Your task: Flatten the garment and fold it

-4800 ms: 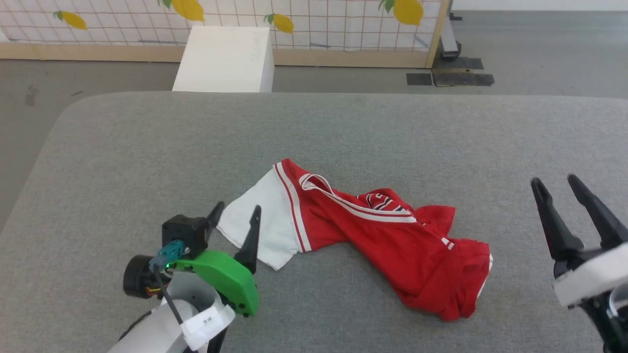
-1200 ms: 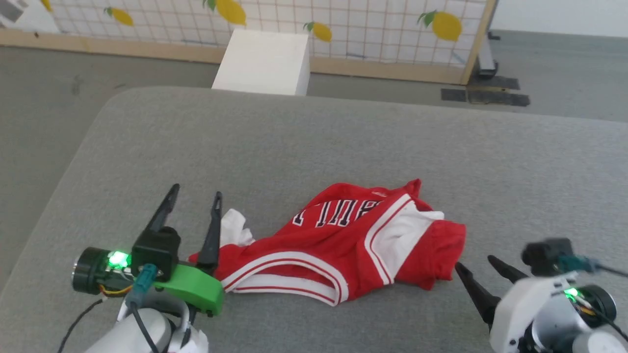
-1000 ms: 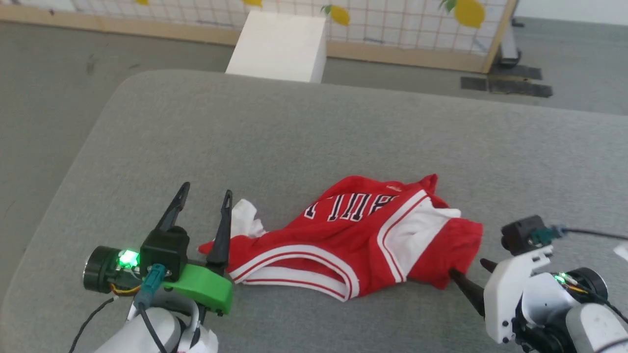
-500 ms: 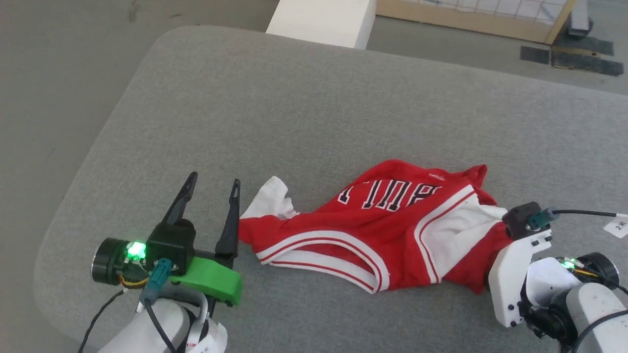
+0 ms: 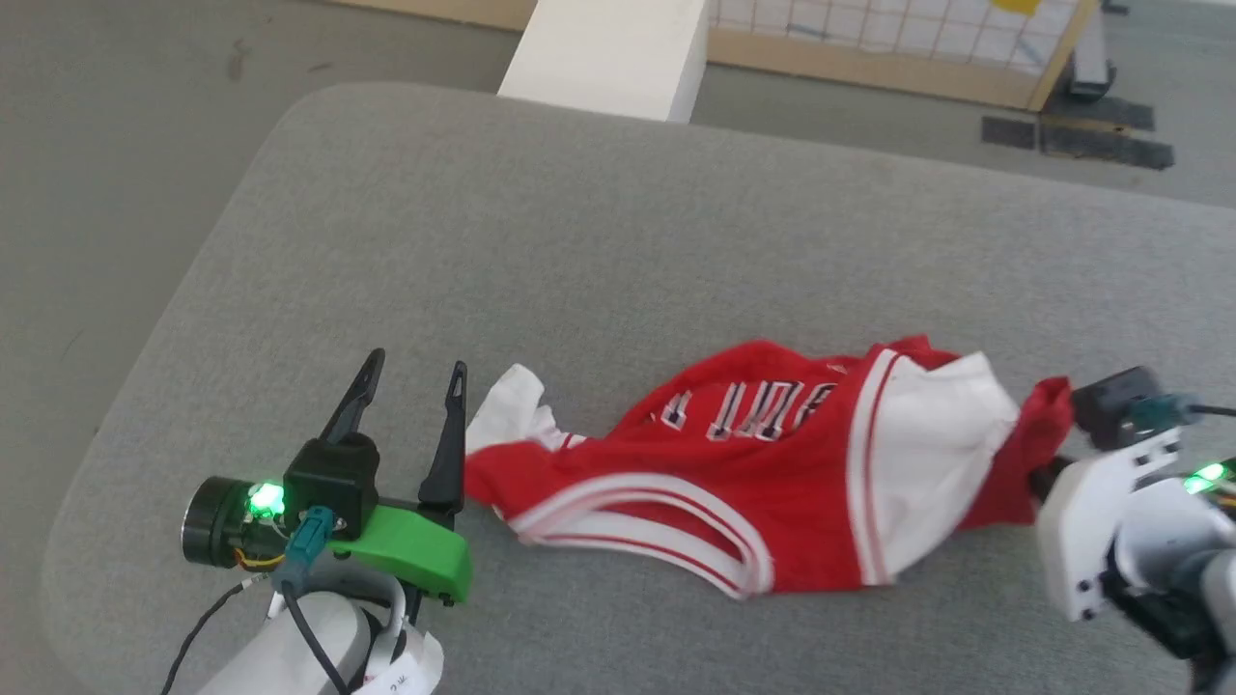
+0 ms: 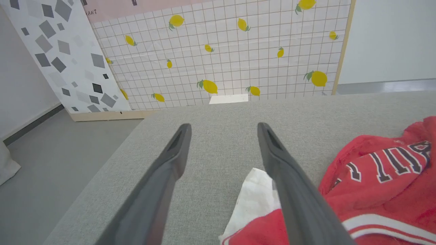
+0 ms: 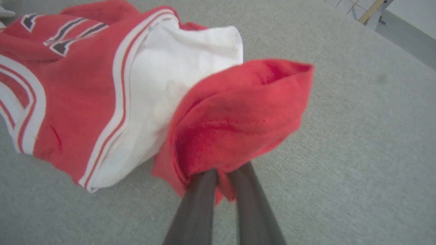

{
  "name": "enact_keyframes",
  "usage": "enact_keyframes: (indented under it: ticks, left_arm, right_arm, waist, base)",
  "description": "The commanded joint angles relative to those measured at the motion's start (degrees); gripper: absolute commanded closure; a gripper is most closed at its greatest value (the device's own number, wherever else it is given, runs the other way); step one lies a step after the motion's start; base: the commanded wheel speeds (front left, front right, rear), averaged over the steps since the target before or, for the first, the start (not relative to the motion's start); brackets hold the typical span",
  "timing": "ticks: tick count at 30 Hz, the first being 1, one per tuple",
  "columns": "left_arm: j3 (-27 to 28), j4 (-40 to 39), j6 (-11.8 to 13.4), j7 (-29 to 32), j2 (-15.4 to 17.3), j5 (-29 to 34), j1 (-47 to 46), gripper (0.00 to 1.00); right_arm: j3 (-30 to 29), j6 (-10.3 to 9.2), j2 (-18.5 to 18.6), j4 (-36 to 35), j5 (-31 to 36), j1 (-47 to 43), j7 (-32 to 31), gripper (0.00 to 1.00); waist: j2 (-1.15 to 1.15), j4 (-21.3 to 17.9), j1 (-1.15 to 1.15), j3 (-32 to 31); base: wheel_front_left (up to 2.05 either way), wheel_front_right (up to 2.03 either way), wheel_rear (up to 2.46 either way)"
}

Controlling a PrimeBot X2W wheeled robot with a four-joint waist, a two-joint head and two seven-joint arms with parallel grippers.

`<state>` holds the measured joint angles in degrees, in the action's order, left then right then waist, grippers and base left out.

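Note:
The garment [image 5: 753, 483] is a red T-shirt with white sleeves, lying crumpled on the grey padded table [image 5: 579, 241]. My right gripper [image 5: 1043, 478] is at its right end, shut on a bunched red edge, which rises off the table. In the right wrist view the two fingers [image 7: 201, 197] pinch that red fold of the garment [image 7: 235, 119], their tips buried in the cloth. My left gripper [image 5: 417, 362] stands open at the garment's left end. Its right finger [image 6: 286, 183] lies beside a white sleeve [image 6: 253, 194], and nothing sits between the fingers.
A white box [image 5: 608, 48] stands on the floor beyond the table's far edge. Behind it is a lemon-patterned screen [image 6: 221, 51]. The table's rounded left corner and bare floor lie close to my left arm. Bare grey padding stretches behind the garment.
My right gripper has closed on the garment's right red edge and drawn it up and to the right, stretching the cloth. The left gripper stays open. The head camera has shifted.

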<state>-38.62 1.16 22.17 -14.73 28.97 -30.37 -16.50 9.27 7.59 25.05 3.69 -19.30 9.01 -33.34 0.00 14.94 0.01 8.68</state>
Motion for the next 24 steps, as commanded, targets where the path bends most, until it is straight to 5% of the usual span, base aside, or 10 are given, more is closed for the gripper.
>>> enact_keyframes:
  ticks: [1, 10, 17, 18, 19, 24]
  left_arm:
    - [0.2, 0.1, -0.3, -0.3, -0.3, -0.3, 0.6, 0.0]
    - [-0.1, -0.3, -0.8, -0.2, -2.1, -0.6, -1.3, 0.0]
    - [0.0, 0.4, -1.5, -0.3, -3.1, -0.4, -2.0, 0.0]
    - [0.1, 0.5, -1.5, -0.3, -3.2, -0.4, -2.0, 0.0]
    - [0.2, 0.6, -1.6, -0.3, -3.4, -0.4, -2.0, 0.0]
    - [0.9, 0.9, -1.6, -0.3, -3.9, -0.1, -1.8, 0.0]
  right_arm:
    - [-0.8, -0.1, 1.8, -1.3, 0.0, -0.5, 1.0, 1.0]
    - [-0.3, -0.1, 13.6, -0.5, 1.2, 7.8, 10.1, 1.0]
    - [5.7, -0.1, 16.9, 14.1, 0.8, 17.4, 15.3, 1.0]
    - [6.3, -0.1, 16.8, 16.4, 0.7, 18.2, 15.4, 0.13]
    - [6.7, -0.1, 16.4, 19.3, 0.4, 19.0, 15.2, 0.0]
    - [7.6, -0.1, 13.9, 27.6, -0.9, 22.1, 16.3, 0.0]
  waist:
    - [0.0, -2.3, -0.01, -2.3]
    - [0.0, -0.9, -0.01, 0.7]
    - [0.0, 1.9, -0.01, 3.7]
    - [0.0, 2.1, -0.01, 3.8]
    - [0.0, 2.4, -0.01, 4.0]
    - [0.0, 2.4, -0.01, 3.8]
  base:
    - [0.0, 0.0, 0.0]
    - [0.0, 0.0, 0.0]
    - [0.0, 0.0, 0.0]
    - [0.0, 0.0, 0.0]
    - [0.0, 0.0, 0.0]
    - [0.0, 0.0, 0.0]
